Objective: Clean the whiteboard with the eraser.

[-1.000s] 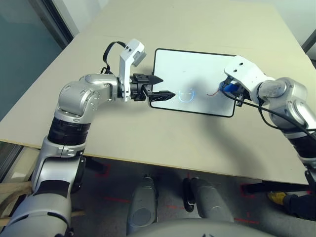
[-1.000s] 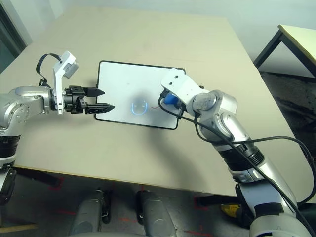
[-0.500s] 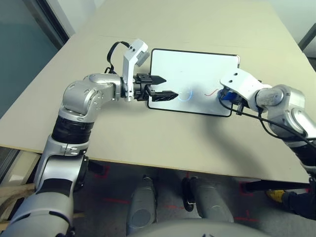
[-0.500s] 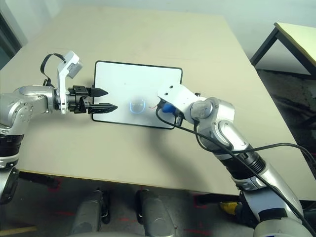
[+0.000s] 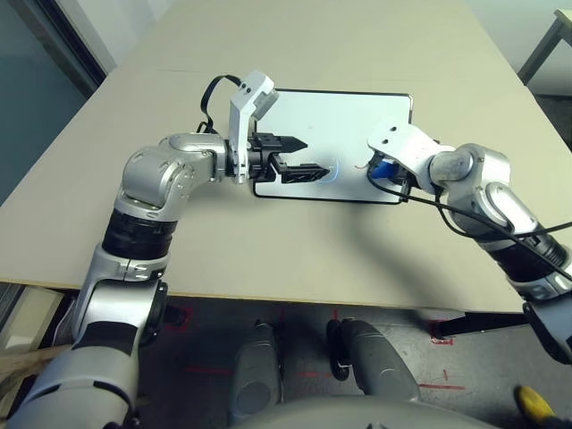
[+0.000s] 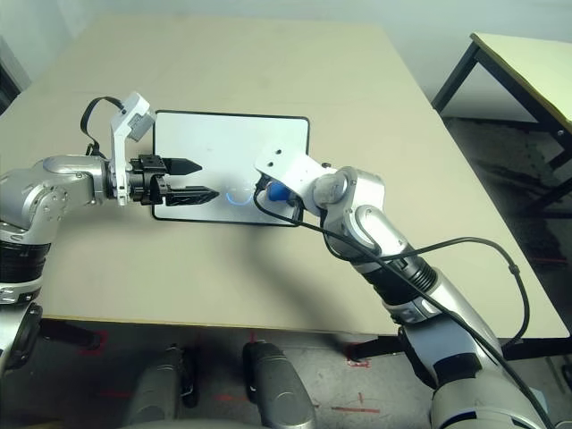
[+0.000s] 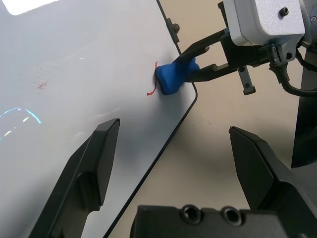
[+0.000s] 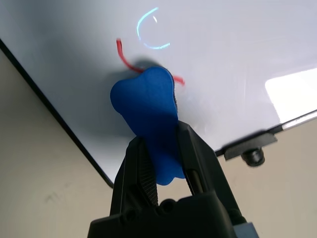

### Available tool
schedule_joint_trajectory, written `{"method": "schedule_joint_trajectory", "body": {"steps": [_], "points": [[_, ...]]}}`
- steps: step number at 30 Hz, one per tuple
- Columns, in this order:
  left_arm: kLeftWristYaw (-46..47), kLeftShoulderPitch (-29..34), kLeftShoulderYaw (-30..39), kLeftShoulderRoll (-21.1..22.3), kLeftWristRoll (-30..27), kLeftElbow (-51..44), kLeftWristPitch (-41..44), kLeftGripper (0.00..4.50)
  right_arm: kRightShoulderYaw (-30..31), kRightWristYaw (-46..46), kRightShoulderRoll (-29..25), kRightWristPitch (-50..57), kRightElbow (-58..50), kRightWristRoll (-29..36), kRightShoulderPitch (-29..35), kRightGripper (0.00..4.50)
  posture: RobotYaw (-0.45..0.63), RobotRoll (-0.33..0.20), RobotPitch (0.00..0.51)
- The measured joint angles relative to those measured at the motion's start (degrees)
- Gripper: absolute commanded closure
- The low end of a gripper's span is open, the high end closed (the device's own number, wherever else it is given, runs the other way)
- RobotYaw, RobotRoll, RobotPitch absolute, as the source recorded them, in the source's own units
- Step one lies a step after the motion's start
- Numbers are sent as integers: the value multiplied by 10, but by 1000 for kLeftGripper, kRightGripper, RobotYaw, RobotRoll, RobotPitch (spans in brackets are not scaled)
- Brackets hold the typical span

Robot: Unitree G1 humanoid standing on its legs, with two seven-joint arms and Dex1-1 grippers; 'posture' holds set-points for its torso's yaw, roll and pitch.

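Wiping board: eraser (image 8: 148,119) pressing on red mark (image 8: 122,55), near board's right edge.

Right gripper (image 8: 161,163) clamping blue eraser tightly between both fingers, squeezing it out of shape, tip touching whiteboard (image 5: 335,125) at the red squiggle beside the right-hand knob (image 8: 252,156). Left gripper (image 5: 299,156) hovering over the board's left portion, fingers spread wide, holding nothing, not visibly pinning the board. Board lying flat near the tabletop's far middle. Blue curved light reflection toward board centre. Risks, judging from here: board sliding on the tabletop (image 5: 268,241) under the stroke, lacking a hold-down; pinched eraser twisting or slipping from the fingers under pressure; stroke running off the near right corner; red mark going missed.
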Motion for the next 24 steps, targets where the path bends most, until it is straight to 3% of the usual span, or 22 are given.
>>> {"method": "schedule_joint_trajectory", "body": {"steps": [9, 24], "points": [[0, 2, 0, 0, 0, 0, 0, 0, 0, -10, 37, -9, 39, -5, -26, 3700, -109, 0, 166], [0, 5, -1, -1, 0, 0, 0, 0, 1, -14, 42, -7, 10, -16, -10, 3701, -122, 0, 173]]}}
